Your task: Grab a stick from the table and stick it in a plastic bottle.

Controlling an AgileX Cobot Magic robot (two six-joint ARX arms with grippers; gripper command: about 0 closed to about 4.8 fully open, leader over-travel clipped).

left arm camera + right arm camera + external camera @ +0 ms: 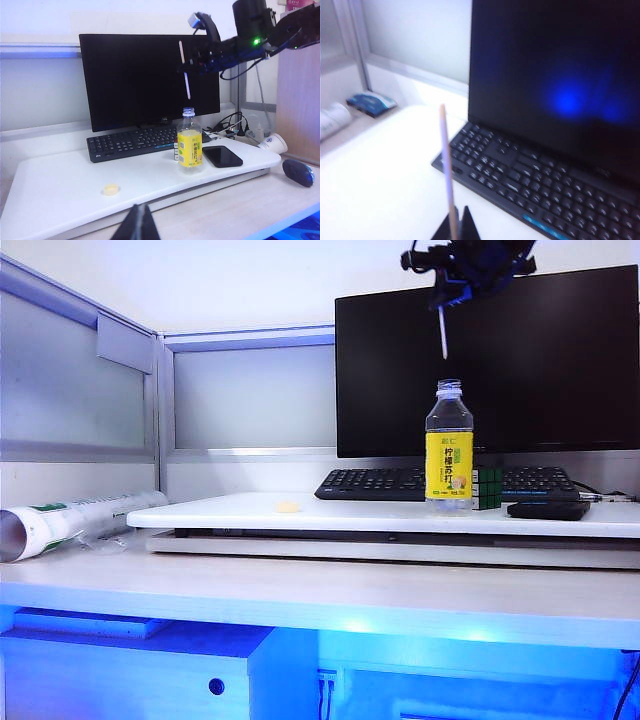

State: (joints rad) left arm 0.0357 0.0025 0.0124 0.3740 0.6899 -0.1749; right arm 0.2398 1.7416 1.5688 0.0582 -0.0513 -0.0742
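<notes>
Right gripper [456,227] clamped on the stick [446,165], which I see hanging upright above the plastic bottle [449,446], not touching; left gripper [136,225] closed, empty, raised well above table [60,185] height

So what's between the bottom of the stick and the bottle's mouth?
Nothing: in the exterior view only open air separates the stick, held by the right end effector, from the plastic bottle.

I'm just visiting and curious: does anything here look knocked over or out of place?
Only the paper cup lying on its side right of the white board, and the bottle has no cap. Otherwise nothing stands out.
</notes>
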